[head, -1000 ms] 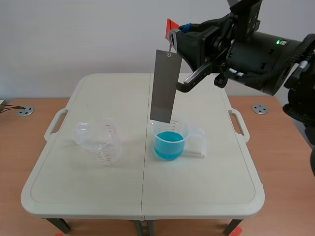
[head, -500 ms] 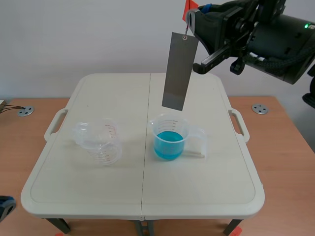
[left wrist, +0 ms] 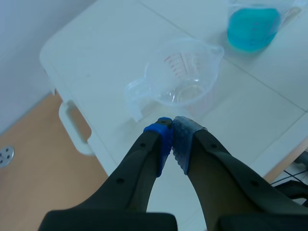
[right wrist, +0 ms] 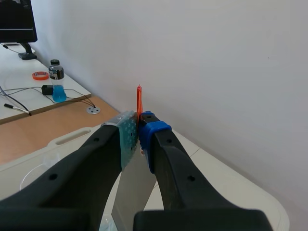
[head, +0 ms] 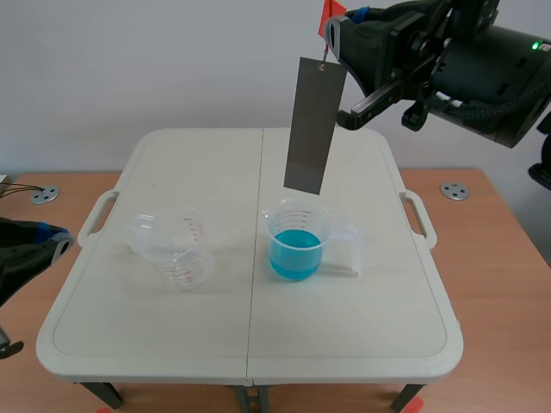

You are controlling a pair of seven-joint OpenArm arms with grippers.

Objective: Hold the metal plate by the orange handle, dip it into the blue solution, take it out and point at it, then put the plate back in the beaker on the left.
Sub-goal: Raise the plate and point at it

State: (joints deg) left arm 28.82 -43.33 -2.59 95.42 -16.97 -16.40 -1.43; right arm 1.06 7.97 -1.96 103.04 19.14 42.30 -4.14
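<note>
Since half a second ago the left gripper (head: 47, 239) has come into the scene view at the table's near left edge, where only a blue tip showed before. The right gripper (right wrist: 139, 129) and the metal plate (head: 314, 125) hang where they hung then, higher than a second ago, when the plate's lower edge stood at the beaker's rim. The plate is a long, thin, flat rectangle of dull grey metal, hung by a small ring below the orange handle (right wrist: 139, 98), a thin bright tab. It hangs slightly tilted, clear of the beaker (head: 274, 228) of blue solution (head: 295, 251). That beaker is clear plastic, round, with spout and handle. The empty beaker (head: 176, 248) to its left looks alike, with red measuring marks. Both stand on the smooth cream table (head: 344, 335). The right gripper's fingers are clamped on the orange handle, a pad on either side. The left gripper's fingers are closed on nothing, blue pad touching grey-green dotted pad, just short of the empty beaker
</note>
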